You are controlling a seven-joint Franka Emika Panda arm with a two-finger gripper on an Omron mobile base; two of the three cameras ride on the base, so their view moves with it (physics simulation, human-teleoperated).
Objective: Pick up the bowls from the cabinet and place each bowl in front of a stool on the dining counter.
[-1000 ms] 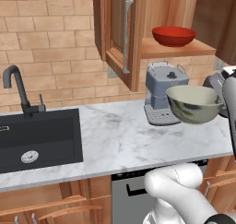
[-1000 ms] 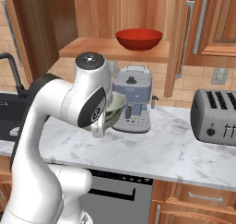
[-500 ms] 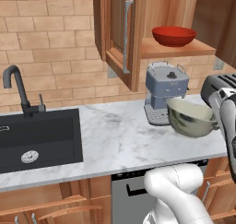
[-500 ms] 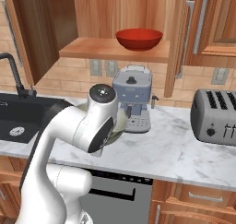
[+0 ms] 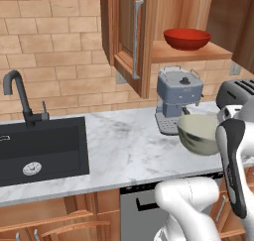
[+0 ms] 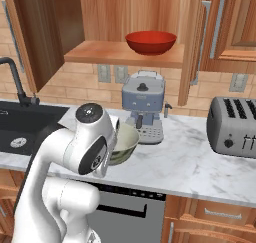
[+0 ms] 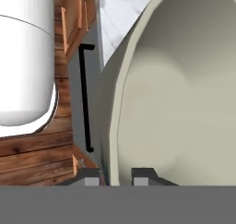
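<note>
Since a second ago your arm dropped, jaws pinching the cream bowl [image 5: 199, 134] rim; red bowl [image 6: 150, 41] waits in cabinet [image 6: 120, 54], none placed.

The arm [image 6: 75, 157] is glossy white, built of thick rounded links. A round dark-grey cap [image 6: 89, 112] with a small pale centre tops one joint at mid-left of the right base view, and a black oval panel [image 5: 233, 160] runs along the link at the right edge of the left base view.
</note>
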